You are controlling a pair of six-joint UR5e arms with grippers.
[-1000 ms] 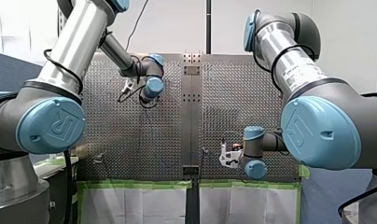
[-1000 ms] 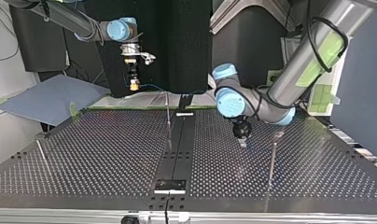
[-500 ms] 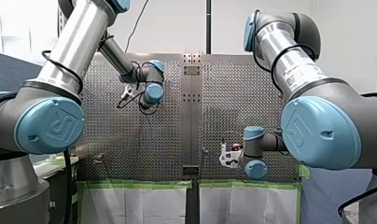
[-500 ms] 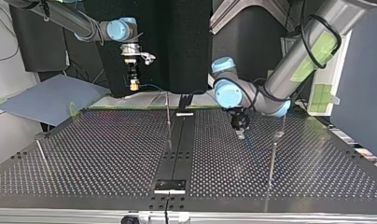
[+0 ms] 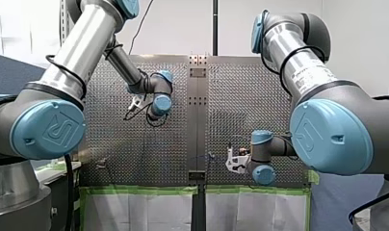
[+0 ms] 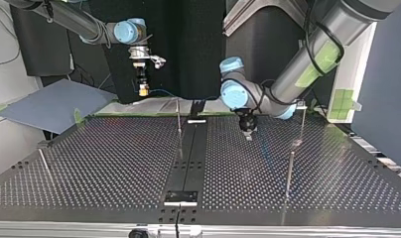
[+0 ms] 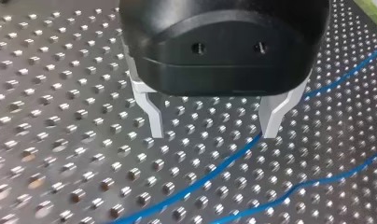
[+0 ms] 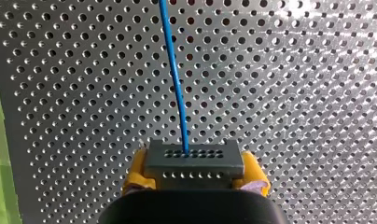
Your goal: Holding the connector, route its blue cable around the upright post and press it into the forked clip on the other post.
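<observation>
In the right wrist view my right gripper (image 8: 195, 179) is shut, its yellow pads (image 8: 135, 175) clamping a grey connector (image 8: 193, 161). The blue cable (image 8: 175, 79) leaves the connector and runs ahead over the perforated plate. In the top view this gripper (image 6: 143, 89) hangs above the table's far edge. A thin upright post (image 6: 179, 121) stands near the centre strip. A second post (image 6: 290, 168) with a small head stands at that view's right. My left gripper (image 7: 213, 130) is open just above the plate, with two blue cable strands (image 7: 224, 163) lying under its metal fingers (image 7: 155, 122).
A black centre strip (image 6: 188, 158) divides the perforated table. Another thin post (image 6: 44, 164) leans at the top view's left, and one more (image 6: 302, 116) stands far right. A blue-grey sheet (image 6: 54, 104) lies beyond the table's far left corner. Green tape (image 5: 135, 190) edges the table.
My left arm has carried its open gripper toward the table's far edge and centre in the top view. My right arm and the connector have stayed still.
</observation>
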